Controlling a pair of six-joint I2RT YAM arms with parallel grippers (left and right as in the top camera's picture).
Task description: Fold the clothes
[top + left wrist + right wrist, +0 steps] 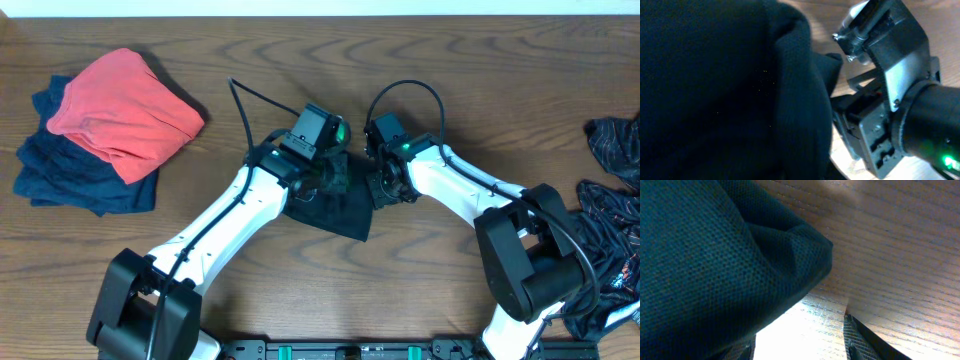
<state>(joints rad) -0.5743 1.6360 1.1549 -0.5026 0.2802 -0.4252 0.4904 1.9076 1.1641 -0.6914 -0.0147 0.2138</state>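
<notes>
A dark, nearly black garment [338,215] lies at the table's middle. My left gripper [334,178] sits on its bunched upper edge. In the left wrist view the garment [730,90] fills the left half or so and hides the jaws; they appear shut on the cloth. My right gripper [379,188] is at the garment's right edge, close to the left one, and also shows in the left wrist view [880,125]. In the right wrist view its fingers [800,347] stand apart over bare wood, with the garment [715,255] draped over the left finger.
A folded red garment [125,110] lies on folded navy clothes [70,175] at the far left. A heap of dark patterned clothes [615,200] sits at the right edge. The wooden table [450,60] shows behind the arms.
</notes>
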